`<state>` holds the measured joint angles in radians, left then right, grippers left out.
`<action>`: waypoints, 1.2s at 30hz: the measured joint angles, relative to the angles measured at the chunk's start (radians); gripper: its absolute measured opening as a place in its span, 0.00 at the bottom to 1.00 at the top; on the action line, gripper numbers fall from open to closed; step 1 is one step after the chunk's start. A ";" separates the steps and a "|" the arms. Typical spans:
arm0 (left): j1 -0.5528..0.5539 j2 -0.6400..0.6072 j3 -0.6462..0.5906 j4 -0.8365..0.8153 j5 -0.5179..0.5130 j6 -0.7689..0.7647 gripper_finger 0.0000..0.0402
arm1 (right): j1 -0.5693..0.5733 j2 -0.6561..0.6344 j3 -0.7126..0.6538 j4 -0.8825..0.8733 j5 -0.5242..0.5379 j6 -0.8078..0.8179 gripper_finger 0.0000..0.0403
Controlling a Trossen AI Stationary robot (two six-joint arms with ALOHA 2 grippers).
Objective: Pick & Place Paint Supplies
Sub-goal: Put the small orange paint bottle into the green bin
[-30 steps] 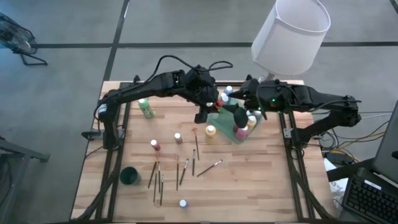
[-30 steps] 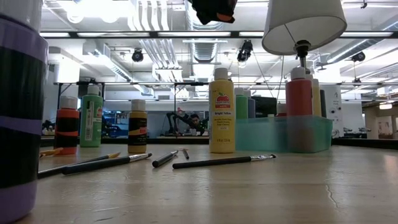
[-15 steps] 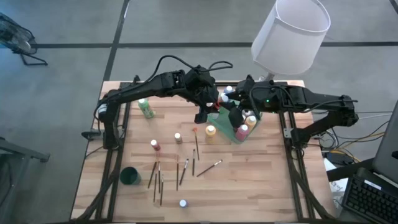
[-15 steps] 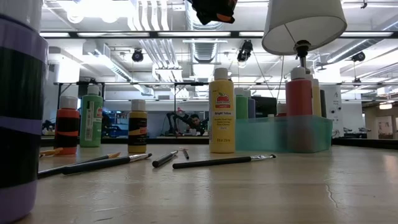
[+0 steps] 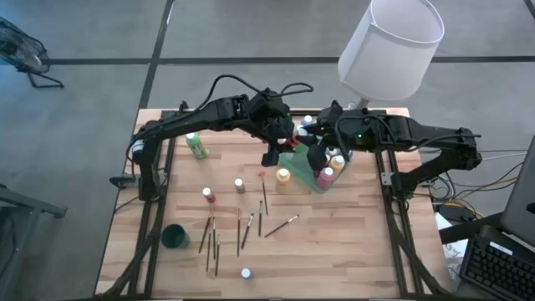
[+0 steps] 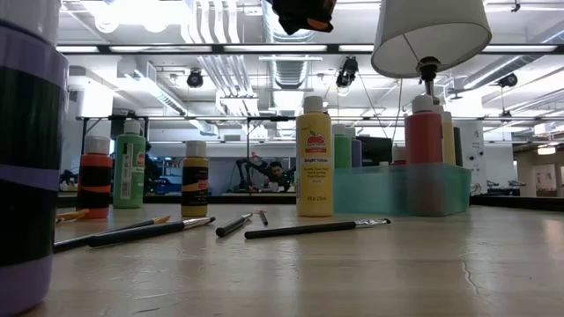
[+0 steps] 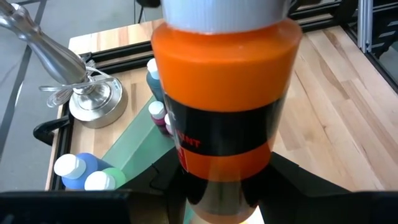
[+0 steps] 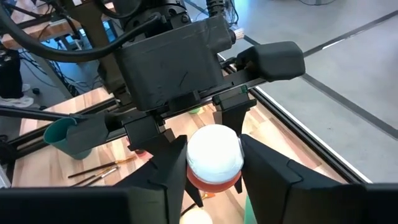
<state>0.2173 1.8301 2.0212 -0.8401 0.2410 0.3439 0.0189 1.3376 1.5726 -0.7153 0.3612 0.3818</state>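
Left claw [image 7: 224,205] clamps orange bottle [image 7: 227,93] above tray [image 5: 311,171]. Right claw [image 8: 214,163] closes around white cap [image 8: 214,155]. Your risk: claws nearly touching, may collide, tipping bottles.

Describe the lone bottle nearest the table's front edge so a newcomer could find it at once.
Start at the wooden table and go to the dark green cup. Past the scattered brushes stands a small white-capped bottle, alone, closest to the front edge.
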 joint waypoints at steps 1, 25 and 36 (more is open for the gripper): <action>0.000 0.000 0.000 0.002 -0.001 0.000 0.38 | 0.000 0.000 0.000 0.000 0.005 0.000 0.38; 0.001 0.000 0.003 0.018 -0.003 -0.002 0.39 | 0.000 0.000 -0.002 -0.002 0.033 -0.028 0.27; 0.021 -0.014 0.003 -0.027 0.004 -0.004 0.58 | 0.000 -0.033 0.008 -0.059 0.061 -0.027 0.27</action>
<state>0.2378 1.8161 2.0247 -0.8667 0.2447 0.3398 0.0192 1.3048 1.5802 -0.7743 0.4223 0.3549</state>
